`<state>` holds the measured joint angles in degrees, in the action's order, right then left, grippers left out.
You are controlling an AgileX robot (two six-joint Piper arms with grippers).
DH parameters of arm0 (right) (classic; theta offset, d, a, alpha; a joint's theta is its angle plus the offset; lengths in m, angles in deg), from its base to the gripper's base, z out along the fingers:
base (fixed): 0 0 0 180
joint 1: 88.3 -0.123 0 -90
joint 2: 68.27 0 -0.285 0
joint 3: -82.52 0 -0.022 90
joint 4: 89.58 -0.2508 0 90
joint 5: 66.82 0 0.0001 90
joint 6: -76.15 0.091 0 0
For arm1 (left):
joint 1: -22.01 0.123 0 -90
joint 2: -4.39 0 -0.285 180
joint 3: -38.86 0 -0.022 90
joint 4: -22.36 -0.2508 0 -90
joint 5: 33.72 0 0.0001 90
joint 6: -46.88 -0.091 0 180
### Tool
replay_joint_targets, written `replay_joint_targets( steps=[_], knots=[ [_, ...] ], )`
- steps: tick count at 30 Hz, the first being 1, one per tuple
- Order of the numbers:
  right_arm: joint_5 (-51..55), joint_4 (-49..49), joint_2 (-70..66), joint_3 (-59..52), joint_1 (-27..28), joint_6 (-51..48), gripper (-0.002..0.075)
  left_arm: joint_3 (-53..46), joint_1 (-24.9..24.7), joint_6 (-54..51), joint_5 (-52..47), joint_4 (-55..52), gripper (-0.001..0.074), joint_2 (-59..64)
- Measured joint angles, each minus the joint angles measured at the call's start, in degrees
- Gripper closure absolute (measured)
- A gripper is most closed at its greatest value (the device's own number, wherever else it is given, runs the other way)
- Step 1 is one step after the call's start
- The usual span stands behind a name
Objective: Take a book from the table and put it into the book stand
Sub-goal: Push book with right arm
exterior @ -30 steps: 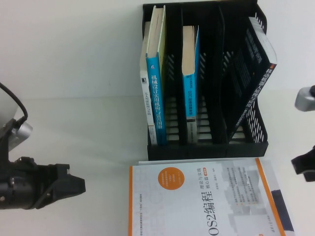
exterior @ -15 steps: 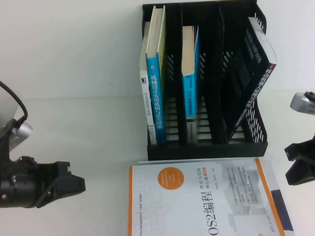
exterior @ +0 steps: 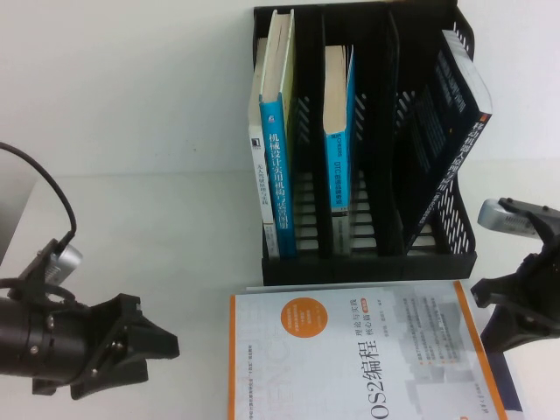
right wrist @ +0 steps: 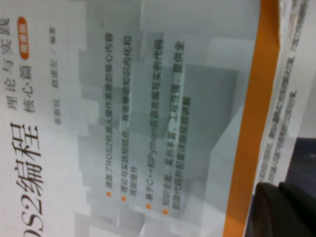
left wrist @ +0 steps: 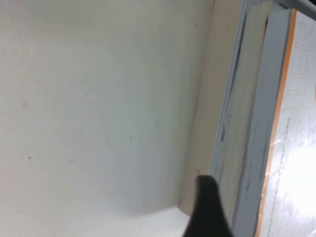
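A book (exterior: 350, 359) with a white and grey cover, an orange circle and an orange stripe lies flat at the table's front centre. The black book stand (exterior: 442, 258) stands just behind it, with upright books in its left and middle slots and a dark book (exterior: 446, 131) leaning in the right slot. My left gripper (exterior: 162, 350) is open, low, left of the book, its finger (left wrist: 207, 212) next to the book's page edge (left wrist: 242, 123). My right gripper (exterior: 488, 317) is open at the book's right edge, its finger (right wrist: 284, 210) over the orange stripe (right wrist: 252, 123).
The stand's slot between the two blue books (exterior: 308, 175) and the one right of the middle book (exterior: 372, 175) hold nothing. A white printed layer and a dark one (exterior: 500, 367) show under the book's right edge. Bare white table (exterior: 131, 219) lies left of the stand.
My left gripper has moved right and a little nearer, closer to the book's left edge. My right gripper has come in from the right and down to the book's right edge.
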<state>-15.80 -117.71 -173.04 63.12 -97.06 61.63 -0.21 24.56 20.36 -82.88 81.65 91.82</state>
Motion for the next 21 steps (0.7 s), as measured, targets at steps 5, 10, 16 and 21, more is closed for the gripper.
replay_joint_targets(
  steps=[5, 10, 16, 21],
  knots=[
    [-0.24, -1.26, -1.23, 0.00, 0.00, -0.25, 0.0729, 0.00, 0.00, 0.06, -0.87, 3.04, 0.0185, 1.38],
    [-0.46, -2.46, -2.18, 0.00, -0.69, -1.33, 0.0729, 0.02, 0.00, -4.40, -3.07, 9.70, 0.0147, 3.41],
    [-1.23, -3.53, -3.27, 0.12, -4.39, -2.02, 0.0729, 0.12, 0.00, -7.96, -4.60, 14.28, 0.0141, 6.81],
    [-1.49, -4.04, -3.40, 0.12, -5.31, -2.24, 0.0729, 0.12, 0.00, -8.23, -4.03, 11.51, 0.0141, 9.02]
  ],
)
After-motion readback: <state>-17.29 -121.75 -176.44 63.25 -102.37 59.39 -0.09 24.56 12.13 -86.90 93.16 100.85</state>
